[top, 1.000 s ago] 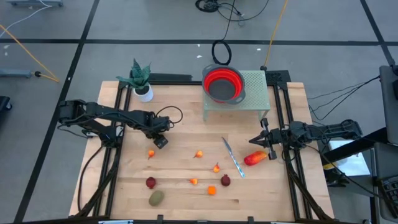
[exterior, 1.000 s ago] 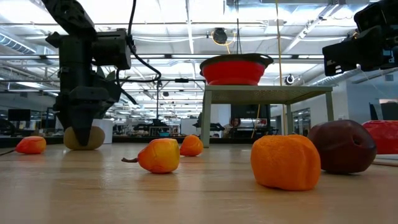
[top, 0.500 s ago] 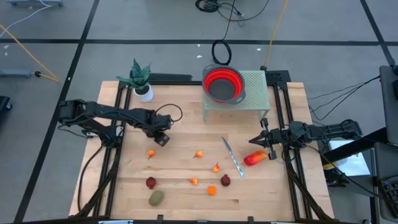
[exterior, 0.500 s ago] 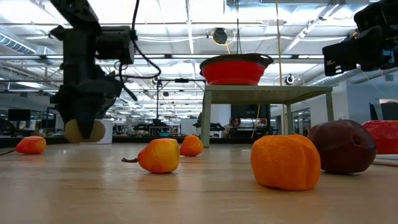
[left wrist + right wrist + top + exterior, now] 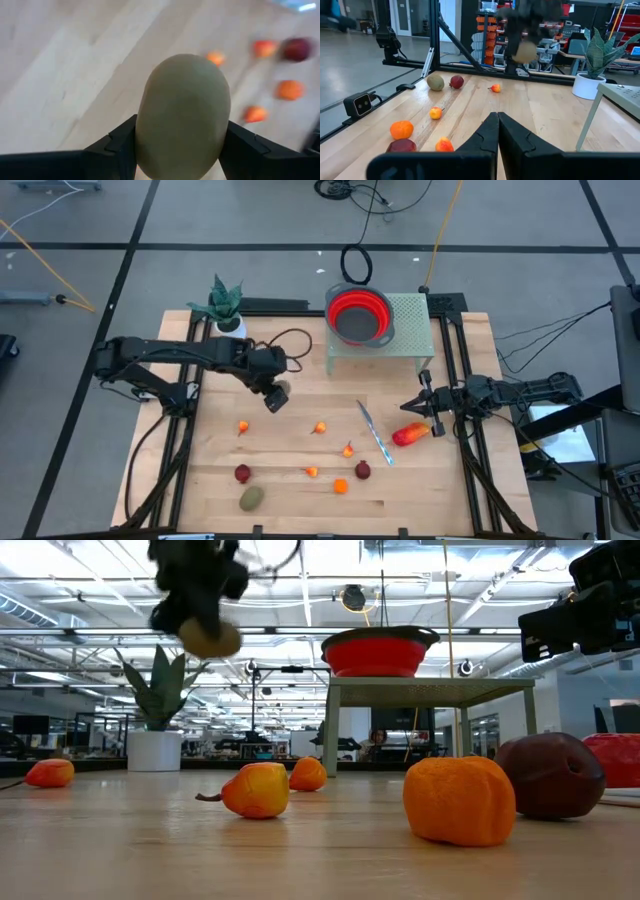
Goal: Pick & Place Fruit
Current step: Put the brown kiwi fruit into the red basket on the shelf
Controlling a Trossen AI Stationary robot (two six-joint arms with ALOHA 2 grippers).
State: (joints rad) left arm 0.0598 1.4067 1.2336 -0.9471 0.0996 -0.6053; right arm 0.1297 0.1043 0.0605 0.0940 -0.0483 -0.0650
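Observation:
An olive-brown oval fruit point(image 5: 182, 115) hangs high above the table in my left gripper point(image 5: 272, 398), which is shut on it over the table's middle left. In the low view this fruit point(image 5: 210, 638) is level with the red bowl point(image 5: 378, 650). On the table lie a second olive oval point(image 5: 252, 497), two dark red balls point(image 5: 242, 473) point(image 5: 362, 470), several small orange pieces such as one near the middle point(image 5: 320, 427), and an elongated red-orange piece point(image 5: 410, 434). My right gripper point(image 5: 415, 407) waits shut at the table's right edge, next to that piece. My left gripper pinches the oval fruit's two long sides point(image 5: 145, 145) between its two fingers point(image 5: 117, 142). The fingers slant steeply down from the table's left side and lie along the fruit's length. The fruit is lifted clear of the table, its free end poking out past the fingertips.
The red bowl point(image 5: 358, 315) stands on a pale green stand point(image 5: 408, 330) at the far middle. A slim knife point(image 5: 374, 432) lies right of centre. A potted plant point(image 5: 226, 305) stands at the far left. Bare wood lies between the stand and the fruit.
My left gripper has risen steeply and gone a little toward the table's right and far edges, carrying the olive oval. The fruit rested on the table a second ago and now hangs clear, well above it.

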